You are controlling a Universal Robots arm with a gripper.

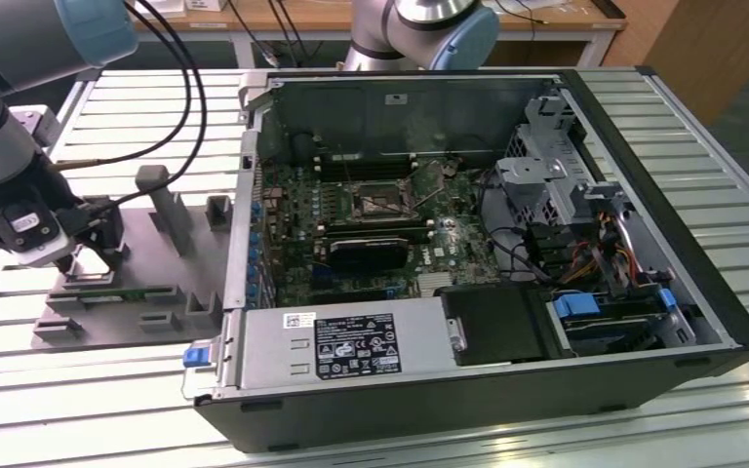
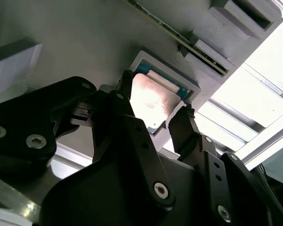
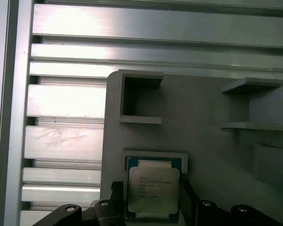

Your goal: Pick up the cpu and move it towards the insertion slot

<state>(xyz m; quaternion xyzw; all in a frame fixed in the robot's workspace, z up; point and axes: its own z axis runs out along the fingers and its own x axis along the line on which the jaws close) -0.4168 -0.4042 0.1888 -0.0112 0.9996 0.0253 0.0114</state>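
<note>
Leftmost, you have the gripper [image 1: 82, 255] over the grey fixture plate [image 1: 153, 234]. Both wrist views give you the cpu [image 3: 153, 188] [image 2: 153, 99] seated in its nest [image 3: 153, 154], fingers [image 2: 188, 132] spread either side. Rightward, the exterior view lists the insertion slot [image 1: 381, 201] inside the computer case [image 1: 687, 195].

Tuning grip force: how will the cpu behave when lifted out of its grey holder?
Probably stiff: the cpu is a flat plate with a metal top. That top gleams in the second wrist view, so likely slippery. It sits recessed in the holder, so it may snag if tilted.
</note>
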